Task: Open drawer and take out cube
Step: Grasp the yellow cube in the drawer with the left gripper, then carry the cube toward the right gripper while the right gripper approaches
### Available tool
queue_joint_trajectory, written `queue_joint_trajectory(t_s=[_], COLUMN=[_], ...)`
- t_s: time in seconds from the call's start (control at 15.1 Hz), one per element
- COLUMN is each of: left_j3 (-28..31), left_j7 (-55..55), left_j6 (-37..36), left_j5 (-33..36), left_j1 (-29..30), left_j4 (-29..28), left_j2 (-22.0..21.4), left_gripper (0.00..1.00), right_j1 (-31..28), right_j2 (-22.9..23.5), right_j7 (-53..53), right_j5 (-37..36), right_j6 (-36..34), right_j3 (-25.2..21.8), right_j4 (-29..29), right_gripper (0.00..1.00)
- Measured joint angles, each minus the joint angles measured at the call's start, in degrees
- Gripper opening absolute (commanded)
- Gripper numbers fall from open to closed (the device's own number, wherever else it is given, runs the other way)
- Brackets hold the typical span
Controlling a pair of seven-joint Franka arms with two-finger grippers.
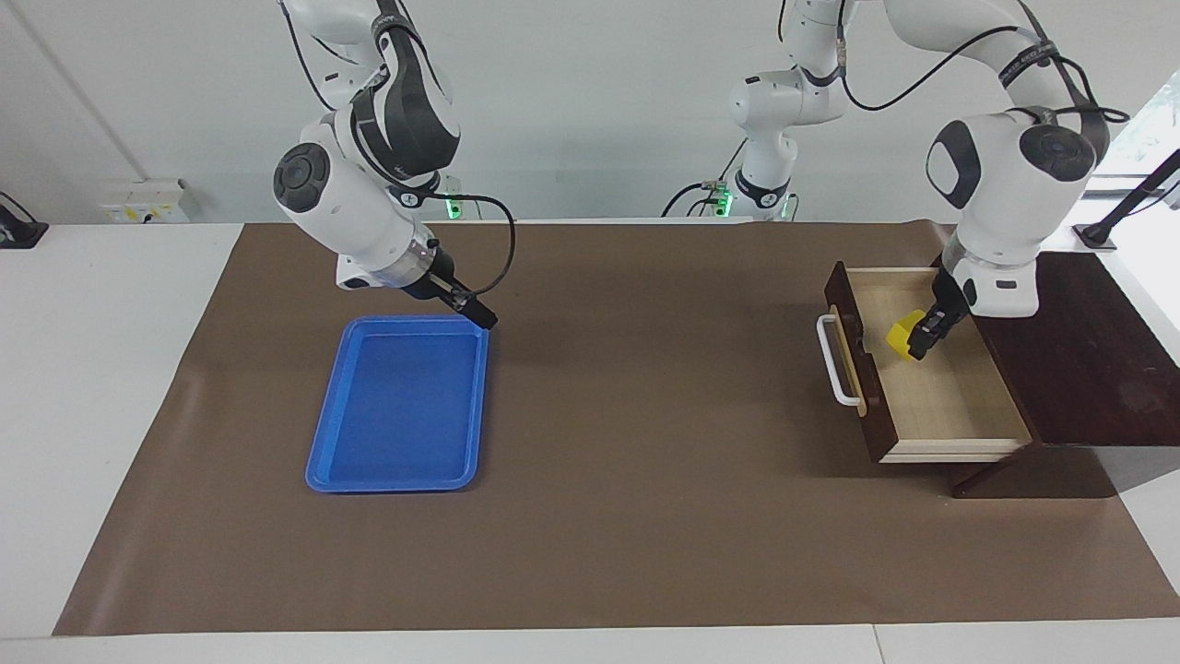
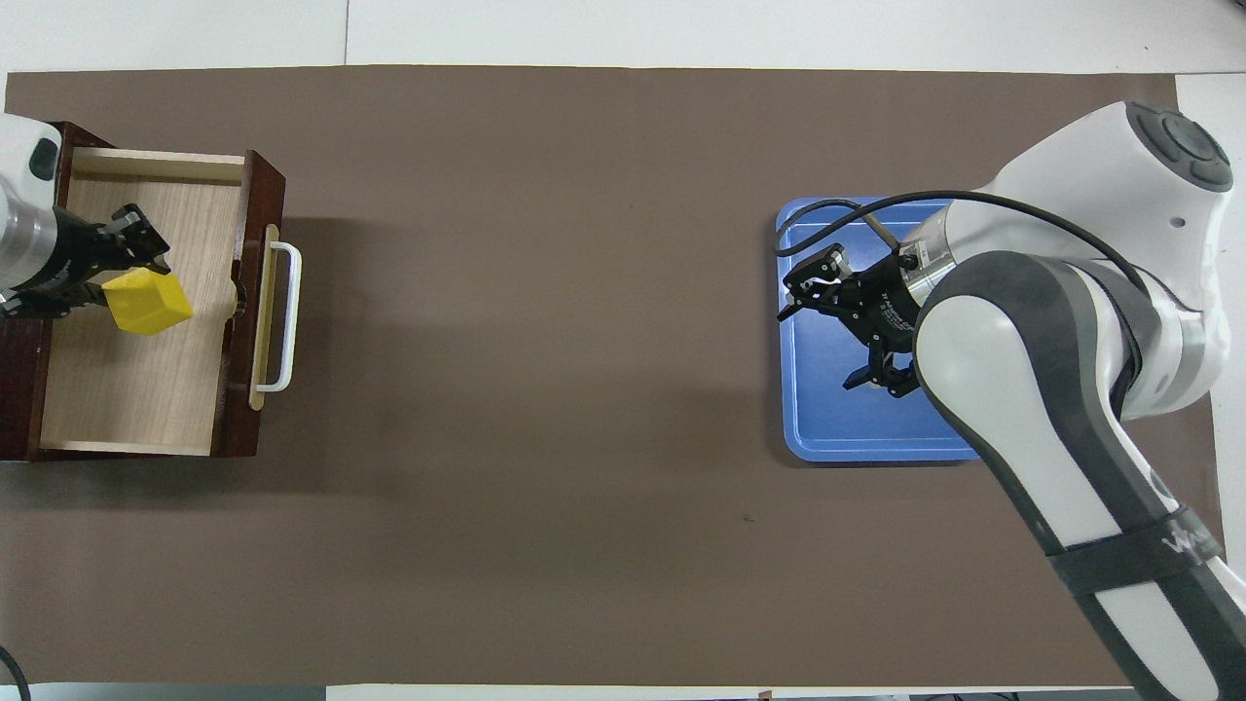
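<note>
Gripping yellow cube (image 1: 903, 333) w/ left gripper (image 1: 922, 343), clamped tight, over open drawer (image 1: 949, 406). Right gripper (image 1: 479, 315) spread wide, empty, over blue tray (image 1: 398, 480) edge.

Bright, even light; soft shadows; sharp.

L arm (image 1: 1000, 184) bent down, jaws clamped; R arm (image 1: 355, 198) angled down, jaws wide, waiting.

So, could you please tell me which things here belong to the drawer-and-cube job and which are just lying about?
Belonging to the job:
- drawer, pulled open
- cube, held over the drawer
- left end effector, shut on the cube

Lying about:
- blue tray
- right end effector, open, waiting over the tray's edge
</note>
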Motion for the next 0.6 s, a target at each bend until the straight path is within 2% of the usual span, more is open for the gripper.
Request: queue_joint_trajectory(t_s=[0.2, 0.46, 0.6], left_j3=[-0.39, -1.02, -1.07], left_j7=[-12.50, -39.34, -52.90], left_j6=[-6.88, -5.58, 0.23], left_j5=[-0.67, -6.06, -8.67], left_j1=[-7.99, -19.86, -23.82], left_j4=[7.00, 5.83, 2.38], left_j2=[0.08, 1.26, 1.36], left_gripper=[0.00, 0.00, 0.00], right_j1=[0.00, 0.00, 0.00], right_j2=[0.00, 0.00, 0.00], right_j7=[0.20, 1.61, 2.28], right_j5=[0.36, 1.40, 1.51], right_j6=[0.00, 0.08, 0.08], right_j3=[0.00, -0.01, -0.01], right_j4=[0.00, -0.03, -0.21], right_gripper=[1.00, 1.00, 1.00])
